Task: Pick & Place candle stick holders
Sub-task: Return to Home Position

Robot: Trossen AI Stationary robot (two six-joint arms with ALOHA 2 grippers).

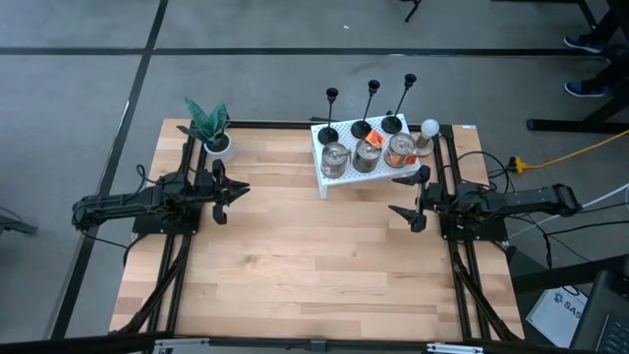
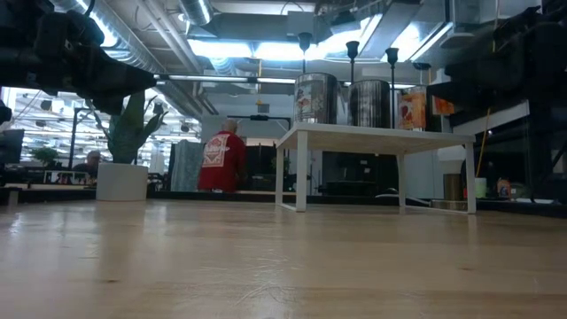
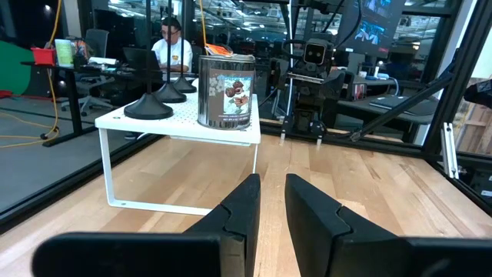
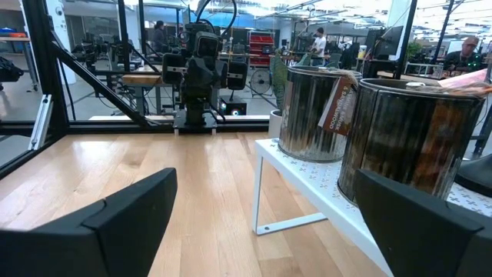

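I start far left on my console. The left arm is held well above the left side of the worktop [image 1: 295, 265]. The left gripper [image 1: 234, 197] points inward over bare wood, well apart from everything else. Its wrist camera shows me the two fingers [image 3: 242, 215] drawn close, with only a thin slit of wood showing between them, and they pinch nothing. Beyond that arm, at the far left corner, a potted plant [image 1: 208, 133] stands in a white pot.

Further right, a white shelf [image 1: 322, 175] sits on the far right part of the worktop. The three candle stick holders [image 1: 362, 129] stand upright in a row along its far edge. Their round bases rest on the perforated top and their stems rise to differing heights (in the low view their cups poke up above the tins). In front of them three tins [image 1: 367, 155] line up, one before each holder; I cannot tell whether any tin touches a base. A small white ball [image 1: 429, 128] sits at the shelf's right end.

Furthest right, the right gripper [image 1: 408, 194] hangs just beside the shelf's near right corner, spread wide and empty.
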